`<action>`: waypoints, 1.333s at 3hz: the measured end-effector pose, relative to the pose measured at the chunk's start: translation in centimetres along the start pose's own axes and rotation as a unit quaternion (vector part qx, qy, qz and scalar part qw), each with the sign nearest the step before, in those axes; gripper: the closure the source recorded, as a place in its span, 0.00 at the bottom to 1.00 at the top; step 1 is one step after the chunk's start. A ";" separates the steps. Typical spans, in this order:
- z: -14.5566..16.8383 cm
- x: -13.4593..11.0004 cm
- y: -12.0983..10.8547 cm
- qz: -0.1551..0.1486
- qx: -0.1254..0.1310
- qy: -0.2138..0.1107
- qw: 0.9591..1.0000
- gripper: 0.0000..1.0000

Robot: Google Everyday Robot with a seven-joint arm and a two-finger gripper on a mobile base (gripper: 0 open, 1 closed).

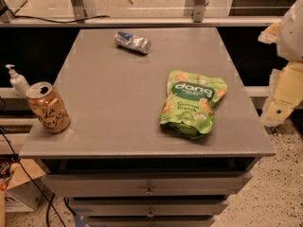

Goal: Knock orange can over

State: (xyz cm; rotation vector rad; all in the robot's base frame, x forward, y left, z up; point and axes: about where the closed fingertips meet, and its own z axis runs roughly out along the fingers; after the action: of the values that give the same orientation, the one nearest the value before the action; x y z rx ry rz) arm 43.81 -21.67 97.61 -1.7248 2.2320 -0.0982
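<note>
The orange can stands upright at the front left corner of the grey table, close to its left edge. It is orange-tan with dark script lettering and a silver top with an open mouth. My gripper is at the far right of the view, beyond the table's right edge and off to the side of it, with the white arm above it. It is far from the can, with the whole table width between them, and it holds nothing that I can see.
A green snack bag lies right of the table's middle. A crushed silver-and-blue can lies on its side near the back. A soap pump bottle stands left of the table. Drawers are below the tabletop.
</note>
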 end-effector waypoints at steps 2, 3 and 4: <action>0.0 -1.0 0.0 -0.019 0.004 -0.014 1.000 0.00; 1.0 -5.1 0.7 -0.039 0.004 -0.063 0.997 0.00; 2.7 -11.5 1.7 -0.065 -0.002 -0.141 0.988 0.00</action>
State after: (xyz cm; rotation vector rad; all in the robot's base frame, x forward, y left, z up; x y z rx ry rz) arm 45.56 -9.89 96.99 -1.7629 1.9200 0.1145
